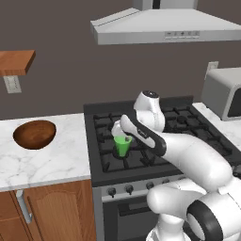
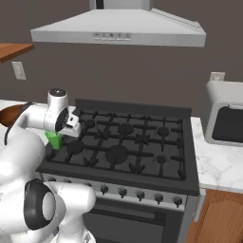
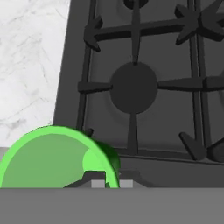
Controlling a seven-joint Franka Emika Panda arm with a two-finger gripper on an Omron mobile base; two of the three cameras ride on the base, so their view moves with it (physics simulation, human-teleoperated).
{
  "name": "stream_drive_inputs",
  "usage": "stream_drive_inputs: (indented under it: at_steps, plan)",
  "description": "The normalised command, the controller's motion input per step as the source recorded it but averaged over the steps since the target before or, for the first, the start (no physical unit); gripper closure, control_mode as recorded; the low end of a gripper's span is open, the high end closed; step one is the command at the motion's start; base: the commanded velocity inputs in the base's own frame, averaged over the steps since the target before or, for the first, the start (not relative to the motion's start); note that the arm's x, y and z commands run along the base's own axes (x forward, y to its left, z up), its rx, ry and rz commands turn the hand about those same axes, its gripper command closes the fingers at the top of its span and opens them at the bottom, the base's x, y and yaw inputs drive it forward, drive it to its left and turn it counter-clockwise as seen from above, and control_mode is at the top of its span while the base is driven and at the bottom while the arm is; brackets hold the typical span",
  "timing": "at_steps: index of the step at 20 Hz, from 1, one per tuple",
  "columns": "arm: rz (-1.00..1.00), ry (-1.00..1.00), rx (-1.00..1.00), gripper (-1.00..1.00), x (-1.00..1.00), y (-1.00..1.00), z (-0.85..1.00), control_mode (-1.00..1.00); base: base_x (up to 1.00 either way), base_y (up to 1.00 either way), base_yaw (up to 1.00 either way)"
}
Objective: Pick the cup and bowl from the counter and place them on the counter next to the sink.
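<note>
While the gripper [image 3: 108,178] hangs over the stove's [image 1: 155,141] front left burner, its jaws pinch the green cup's [image 1: 122,146] rim. The wooden bowl [image 1: 35,133] sits on the counter [image 1: 47,160] near its back edge.

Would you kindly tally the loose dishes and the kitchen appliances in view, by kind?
Cups: 1, green cup held over the stove by the shut gripper
Bowls: 1, brown bowl on the counter
Stoves: 1
Range hoods: 1
Microwaves: 1
Total: 5
</note>
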Motion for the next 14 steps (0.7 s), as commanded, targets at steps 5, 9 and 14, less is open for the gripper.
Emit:
stream_drive_inputs:
  at_steps: [5, 9, 14]
  plan:
    - [0.3, 0.0, -0.05, 1.0, -0.24, -0.38, 0.24, -1.0, 0.0, 0.0, 0.0]
    - [0.28, 0.0, -0.07, 1.0, -0.45, -0.6, 0.12, -1.0, 0.0, 0.0, 0.0]
    - [0.08, 0.0, -0.01, 1.0, -0.34, -0.66, 0.03, -1.0, 0.0, 0.0, 0.0]
